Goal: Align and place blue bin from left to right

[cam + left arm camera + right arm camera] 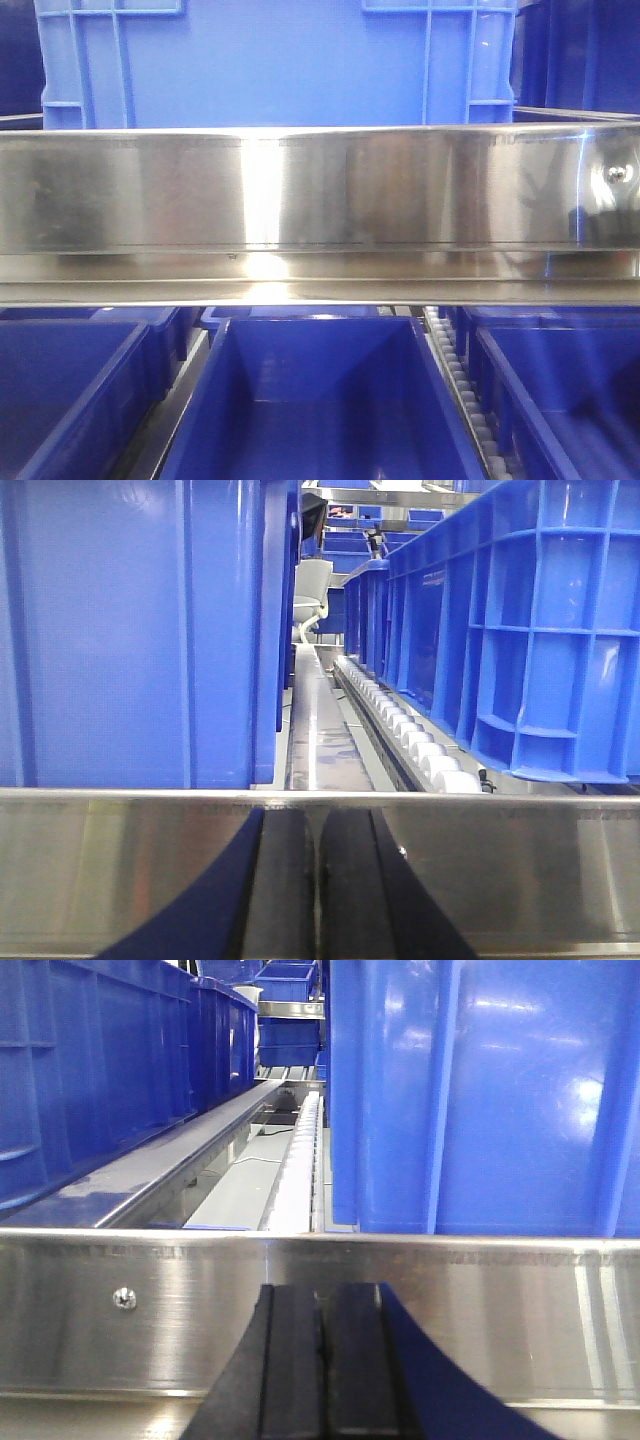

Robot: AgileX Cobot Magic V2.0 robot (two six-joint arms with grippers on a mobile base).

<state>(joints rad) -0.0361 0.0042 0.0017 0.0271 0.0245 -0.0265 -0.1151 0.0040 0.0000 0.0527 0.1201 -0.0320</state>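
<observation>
On the upper shelf, behind a polished steel rail (320, 190) that crossed the whole front view, the blue bin (275, 60) stood upright, its ribbed wall facing the camera and its base hidden by the rail; below the rail, three lower bins (320, 400) lay open-topped side by side.

In the left wrist view the blue bin's smooth wall filled the left half, just behind the rail; to its right ran a bare metal channel, then a roller track (400, 735) of white rollers, and beside that a row of ribbed neighbouring bins (520, 630) receding into the background. The left end effector (316, 880) sat low in front of the rail, roughly in line with the bin's near corner; its two black fingers were drawn together with only a thin seam between them, and they held nothing.

In the right wrist view the bin's glossy wall took up the right side, again behind the rail; left of it ran a second roller line (300, 1160), a grey trough, and a row of dark crates (100, 1070); a screw (124, 1298) sat in the rail's face at the left. The right end effector (320, 1360) was likewise low before the rail, its black fingers closed against each other and gripping nothing; neither end effector seemed to touch the bin, though whether the fingertips met the rail could not be told.
</observation>
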